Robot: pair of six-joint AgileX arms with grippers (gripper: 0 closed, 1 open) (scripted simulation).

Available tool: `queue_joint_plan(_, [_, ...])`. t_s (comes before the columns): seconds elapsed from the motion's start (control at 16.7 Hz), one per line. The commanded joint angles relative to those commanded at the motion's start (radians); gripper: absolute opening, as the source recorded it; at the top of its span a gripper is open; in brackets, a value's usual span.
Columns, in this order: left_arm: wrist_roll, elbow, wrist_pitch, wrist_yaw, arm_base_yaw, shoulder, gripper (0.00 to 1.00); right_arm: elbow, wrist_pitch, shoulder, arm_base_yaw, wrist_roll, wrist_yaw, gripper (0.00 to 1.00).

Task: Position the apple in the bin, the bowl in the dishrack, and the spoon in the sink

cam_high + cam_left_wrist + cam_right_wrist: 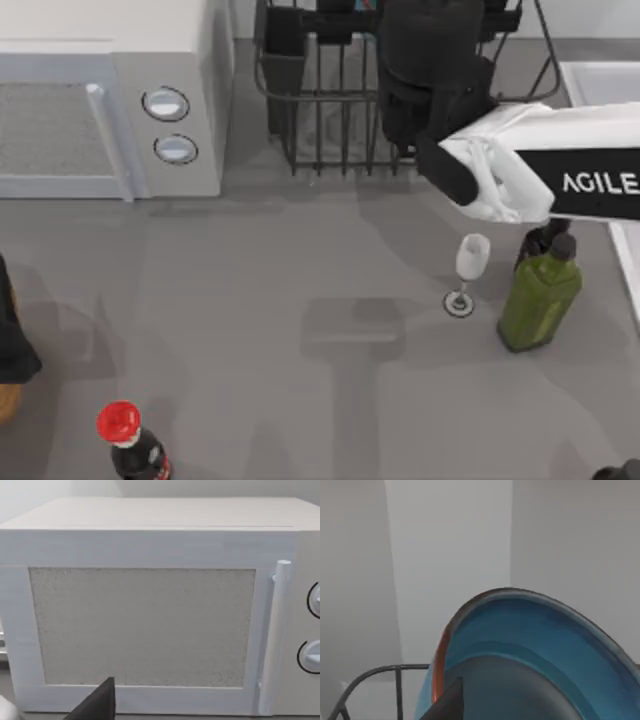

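Right tool [425, 70] hovers above the big black wire dishrack [330, 110], gripping the large teal-blue bowl with reddish-brown rim [530, 640]; left tool's opening cannot be told.

Teal-blue bowl [535, 630] with reddish-brown rim, black wire dishrack [330, 110], white microwave [110, 100], green bottle [540, 295].

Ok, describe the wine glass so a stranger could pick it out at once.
Start at the black dishrack at the table's far edge, then come toward the near side, under the white right arm. There, just left of the green bottle, stands the wine glass. It is the one clear, stemmed thing, smaller than the bottle beside it.
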State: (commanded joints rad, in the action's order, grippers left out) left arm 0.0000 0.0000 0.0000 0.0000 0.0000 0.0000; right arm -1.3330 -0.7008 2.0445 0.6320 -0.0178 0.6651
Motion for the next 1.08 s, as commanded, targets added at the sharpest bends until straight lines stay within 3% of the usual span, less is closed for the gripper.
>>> queue_joint_plan(0.66, [0.0, 0.0, 0.0, 0.0, 0.0, 0.0, 1.0, 0.035, 0.019, -0.04, -0.014, 0.0, -0.017, 1.0])
queue_joint_plan(1.08, [0.0, 0.0, 0.0, 0.0, 0.0, 0.0, 1.0, 0.279, 0.147, -0.415, -0.131, 0.004, -0.139, 1.0])
